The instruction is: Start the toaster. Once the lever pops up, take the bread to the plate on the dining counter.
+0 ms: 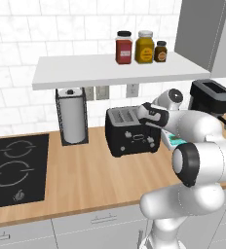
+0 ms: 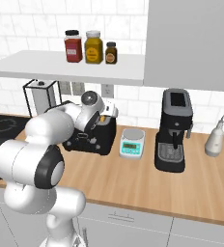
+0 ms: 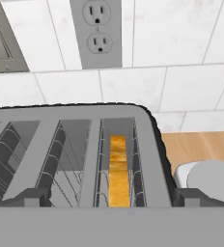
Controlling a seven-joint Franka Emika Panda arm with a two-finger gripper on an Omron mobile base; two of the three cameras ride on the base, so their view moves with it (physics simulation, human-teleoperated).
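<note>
Open gripper [image 3: 112,198] hovers over the toaster [image 3: 70,154], bread [image 3: 117,169] sunk at frame center. Likely starting toast; next, press the lever.

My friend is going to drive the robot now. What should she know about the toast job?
Gripper: open and holding nothing, poised just above the toaster's top.
Toaster: on the wood counter, between the paper towel roll and the kitchen scale.
Bread: standing upright deep inside one slot, the one nearest the scale.
Done: the arm has reached the toaster. Whether the lever is down cannot be told.
Left: start the toaster if needed, wait for the pop, lift out the bread, carry it to the plate on the dining counter.
</note>
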